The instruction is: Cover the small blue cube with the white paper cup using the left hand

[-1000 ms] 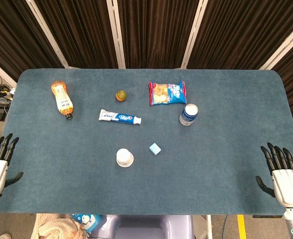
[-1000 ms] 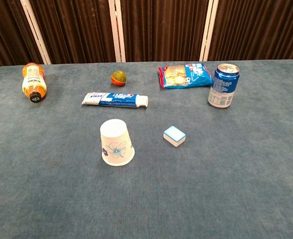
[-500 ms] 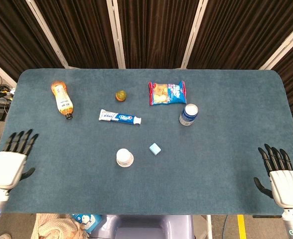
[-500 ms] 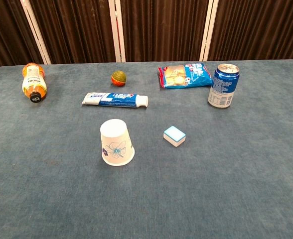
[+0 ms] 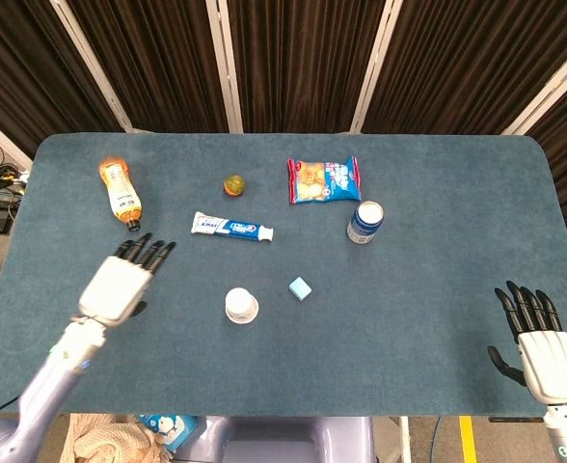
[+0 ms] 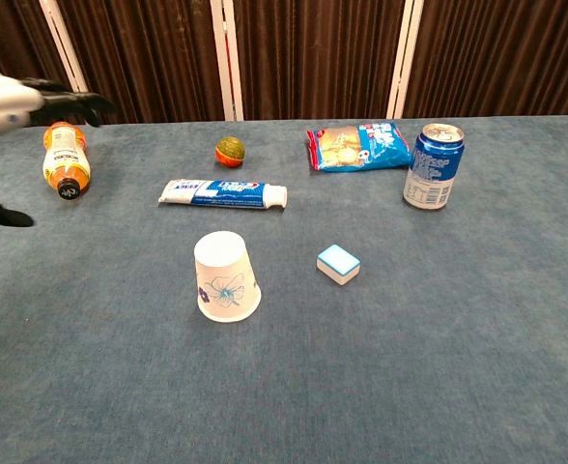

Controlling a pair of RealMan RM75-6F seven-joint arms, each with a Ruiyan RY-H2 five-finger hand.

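Left hand (image 5: 120, 283): released, fingers spread, nothing held; hovered at 9 o'clock of the cup.
Right hand (image 5: 542, 338): released, fingers apart, idle at the table's near right corner.
Cup (image 6: 226, 276): white paper, standing mouth-down, free.
Cube (image 6: 338, 264): small, blue-topped, at 3 o'clock of the cup, near but apart.
Risk, tipping: a sideways brush would likely topple or roll the light cup.
Risk, crushing: a firm squeeze could dent the thin wall.
Risk, displacement: a low rim might push the cube aside.
Room: bare cloth (image 5: 168, 357) between hand and cup; toothpaste (image 5: 231, 227) at 12 o'clock; can (image 5: 364, 222) well apart.
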